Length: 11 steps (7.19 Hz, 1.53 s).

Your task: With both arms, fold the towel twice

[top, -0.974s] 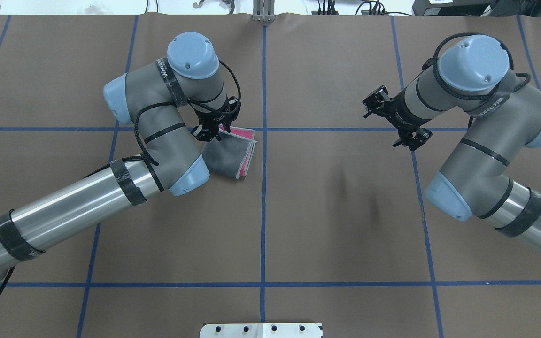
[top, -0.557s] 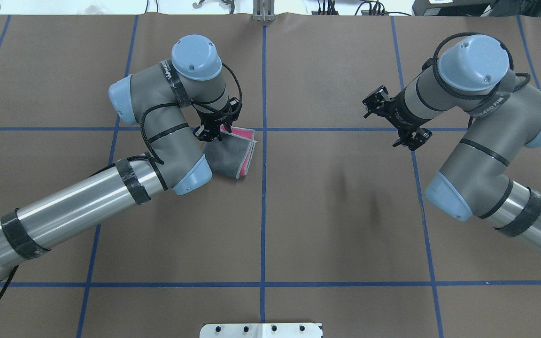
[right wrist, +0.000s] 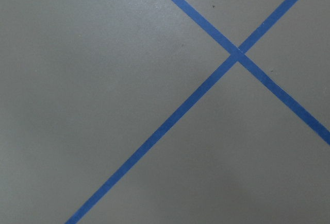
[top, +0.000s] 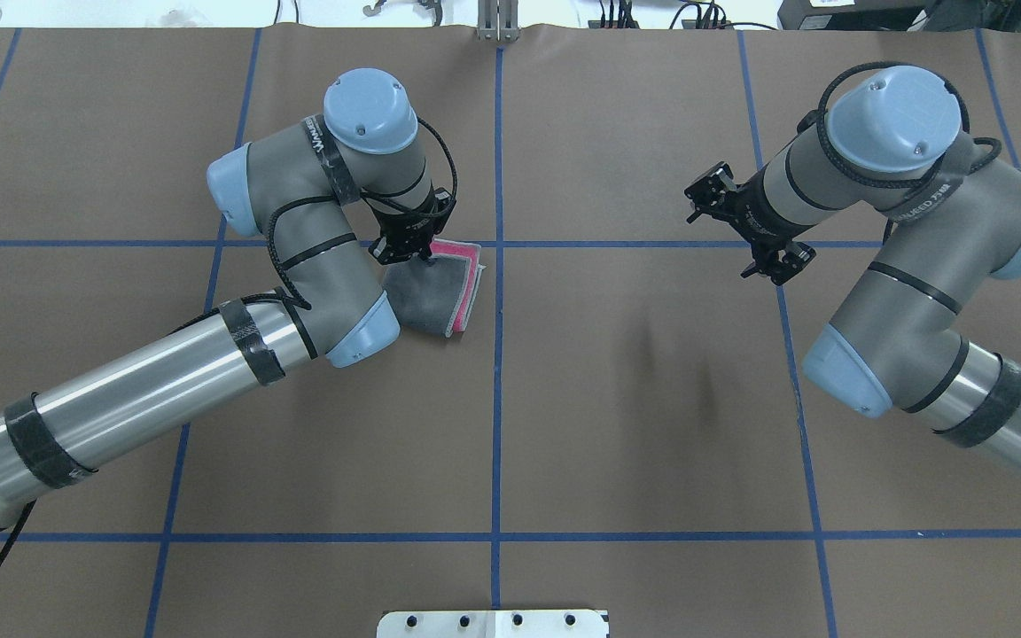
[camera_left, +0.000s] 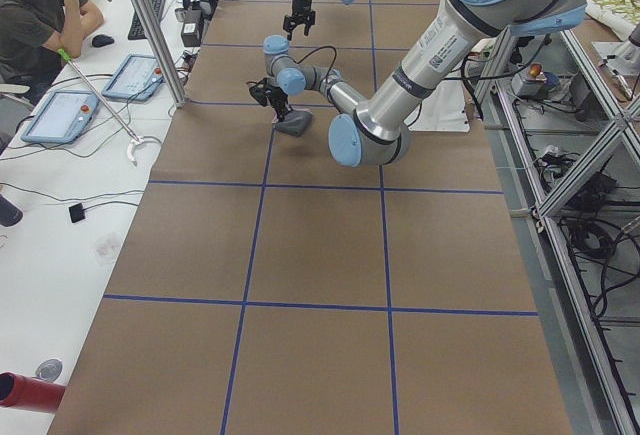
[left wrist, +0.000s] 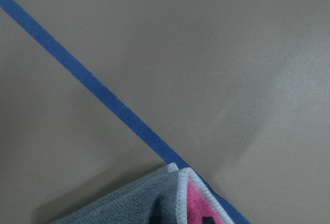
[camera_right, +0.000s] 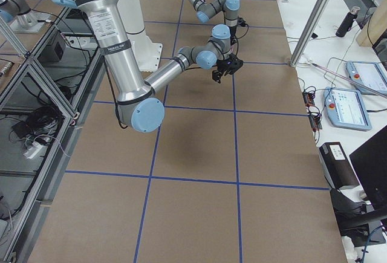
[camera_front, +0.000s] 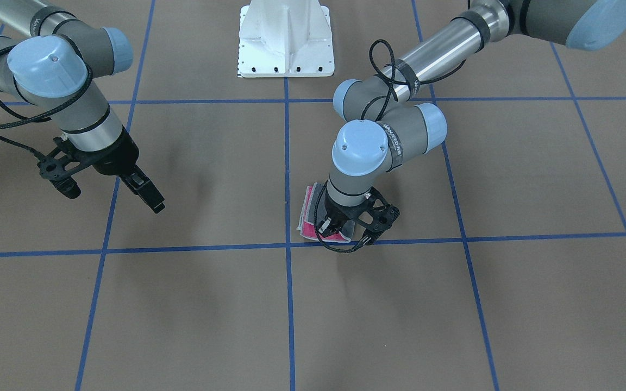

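Note:
The towel [top: 440, 297] lies folded small on the table just left of the centre line, dark grey on top with pink at its right and far edges. It also shows in the front view [camera_front: 310, 220] and in the left wrist view [left wrist: 154, 206], where its stitched corner touches a blue tape line. My left gripper [top: 406, 255] points down over the towel's far left corner with its jaws apart, holding nothing; it also shows in the front view [camera_front: 345, 233]. My right gripper [top: 776, 268] hangs open and empty above bare table far to the right, also seen in the front view [camera_front: 147, 195].
Blue tape lines [top: 497, 354] divide the brown table cover into squares. The white pedestal [camera_front: 286, 38] stands at the robot's side of the table. A seated person [camera_left: 40, 15] and tablets are beyond the table's far edge.
My left wrist and gripper have shifted slightly right over the towel's corner, and the left elbow has moved a little forward. The towel and the right arm have stayed put.

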Available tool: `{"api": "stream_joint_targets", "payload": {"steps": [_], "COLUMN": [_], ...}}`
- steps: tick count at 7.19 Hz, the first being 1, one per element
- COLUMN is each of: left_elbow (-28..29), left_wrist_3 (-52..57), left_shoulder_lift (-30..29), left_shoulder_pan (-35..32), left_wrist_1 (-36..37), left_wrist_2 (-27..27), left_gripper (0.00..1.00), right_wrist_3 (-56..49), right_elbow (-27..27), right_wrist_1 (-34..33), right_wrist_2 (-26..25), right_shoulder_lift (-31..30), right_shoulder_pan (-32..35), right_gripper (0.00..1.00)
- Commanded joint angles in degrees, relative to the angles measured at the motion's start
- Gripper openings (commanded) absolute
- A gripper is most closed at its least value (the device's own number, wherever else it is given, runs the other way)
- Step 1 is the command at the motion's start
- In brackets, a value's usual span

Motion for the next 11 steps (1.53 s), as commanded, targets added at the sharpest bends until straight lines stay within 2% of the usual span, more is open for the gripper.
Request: {"api": "stream_joint_targets", "payload": {"steps": [1,7,8,9,10,11], "left_elbow": [0.0,1.5,2.6,4.0,4.5,4.5], "left_wrist_3": [0.1,0.2,0.1,0.1,-0.1,-0.2], "left_shoulder_lift": [-0.3,-1.1,-1.2,-1.6,-1.7,-1.9], "left_shoulder_pan": [-0.1,-0.9,-0.9,-1.2,-2.3,-2.9], "left_wrist_1": [-0.1,-1.9,-3.7,-5.5,-7.2,-8.4], "left_wrist_2": [0.0,1.1,2.3,3.5,3.5,3.4], "left_gripper": [0.00,0.00,0.48,0.89,1.00,1.00], "right_wrist_3": [0.1,0.2,0.2,0.2,0.2,0.2], "right_elbow": [0.0,0.0,-0.1,-0.1,-0.1,-0.1], "right_wrist_1": [0.0,0.0,0.0,0.0,0.0,0.0], "right_wrist_2": [0.0,-0.1,-0.1,-0.2,-0.2,-0.2], "right_shoulder_lift": [0.0,-0.2,-0.3,-0.4,-0.4,-0.4], "right_shoulder_pan": [0.0,-0.2,-0.2,-0.3,-0.4,-0.4], "right_gripper": [1.00,1.00,1.00,1.00,1.00,1.00]}}
